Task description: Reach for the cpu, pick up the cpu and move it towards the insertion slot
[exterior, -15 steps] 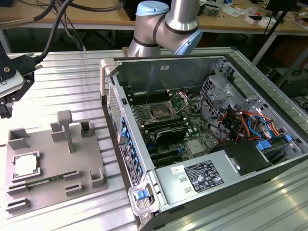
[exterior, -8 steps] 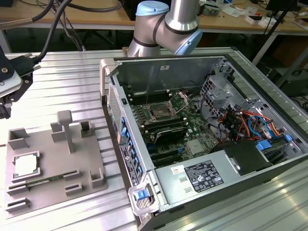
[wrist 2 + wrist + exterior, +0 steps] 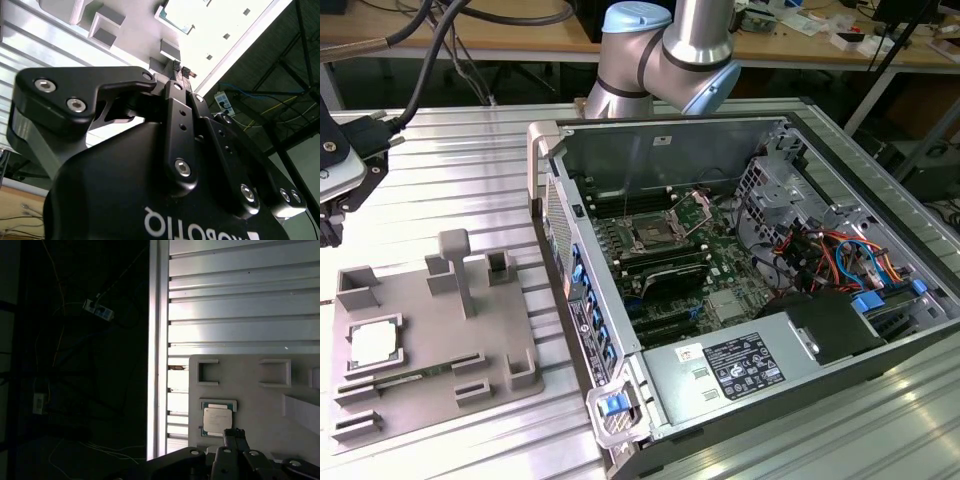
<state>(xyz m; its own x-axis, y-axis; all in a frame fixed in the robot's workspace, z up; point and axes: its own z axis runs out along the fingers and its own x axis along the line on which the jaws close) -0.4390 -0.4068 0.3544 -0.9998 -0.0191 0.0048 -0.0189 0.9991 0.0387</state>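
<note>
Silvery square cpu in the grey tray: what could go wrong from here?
The black hand is shut near the silvery square cpu; descending like that, it might press on the chip rather than grip it. The cpu sits in a rimmed recess of the grey plastic tray, so the hand may catch the rim.

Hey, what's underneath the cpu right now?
The cpu sits in a square recess of the grey tray, which lies on the ribbed metal table. The recess floor beneath the cpu is covered, so whatever is there cannot be seen.
</note>
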